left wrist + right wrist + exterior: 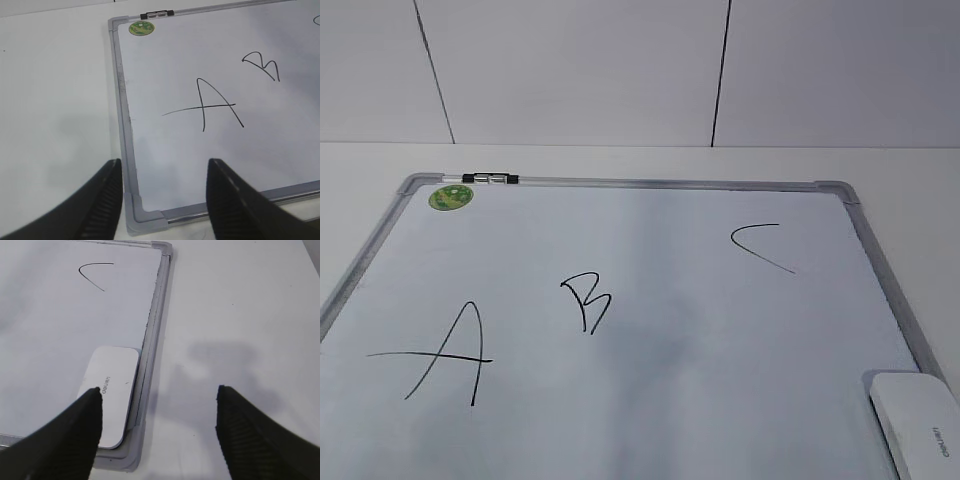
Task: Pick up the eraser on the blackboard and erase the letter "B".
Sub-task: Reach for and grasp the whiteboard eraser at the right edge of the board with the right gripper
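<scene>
The blackboard (650, 330) is a white dry-erase board with a grey frame, lying flat on the table. The small slanted letter "B" (586, 300) sits between a larger "A" (445, 355) and a curved "C" (760, 245). The "B" also shows in the left wrist view (261, 64). The white eraser (920, 420) lies at the board's near right corner; it also shows in the right wrist view (111, 392). My left gripper (165, 172) is open and empty above the board's near left corner. My right gripper (157, 400) is open and empty, just right of the eraser, over the frame and table.
A round green sticker (451, 197) and a black clip (490, 179) sit at the board's far left edge. White table (240, 315) surrounds the board. A white panelled wall (620, 70) stands behind.
</scene>
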Motion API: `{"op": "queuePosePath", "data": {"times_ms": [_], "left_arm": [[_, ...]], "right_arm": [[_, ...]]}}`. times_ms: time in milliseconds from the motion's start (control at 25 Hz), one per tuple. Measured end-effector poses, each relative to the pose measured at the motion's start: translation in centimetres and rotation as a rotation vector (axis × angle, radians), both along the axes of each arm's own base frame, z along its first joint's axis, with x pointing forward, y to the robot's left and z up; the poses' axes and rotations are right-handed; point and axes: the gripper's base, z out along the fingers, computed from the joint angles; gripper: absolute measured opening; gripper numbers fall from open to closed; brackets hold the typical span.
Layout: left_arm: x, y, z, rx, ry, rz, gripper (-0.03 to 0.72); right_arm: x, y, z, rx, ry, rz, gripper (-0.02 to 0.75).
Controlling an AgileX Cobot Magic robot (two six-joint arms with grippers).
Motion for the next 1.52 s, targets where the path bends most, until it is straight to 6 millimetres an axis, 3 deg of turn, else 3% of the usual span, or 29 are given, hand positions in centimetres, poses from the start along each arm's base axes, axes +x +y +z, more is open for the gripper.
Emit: {"op": "queuePosePath", "data": {"times_ms": [280,440,680,1040,1520], "left_arm": [[0.0,0.0,0.0,0.000,0.000,0.000,0.412],[0.0,0.0,0.0,0.000,0.000,0.000,0.412],[0.0,0.0,0.0,0.000,0.000,0.000,0.412],[0.0,0.0,0.0,0.000,0.000,0.000,0.412],[0.0,0.0,0.0,0.000,0.000,0.000,0.412]], "right_arm": [[-0.2,0.4,0.2,0.053,0.012,0.021,0.558],[0.4,1.3,2.1,0.130,0.067,0.076,0.558],[3.1,1.8,4.8,0.172,0.187,0.097,0.558],[5.3,2.3,4.5,0.212,0.322,0.113,0.560],[8.0,2.4,3.4,0.215,0.517,0.085,0.624]]}}
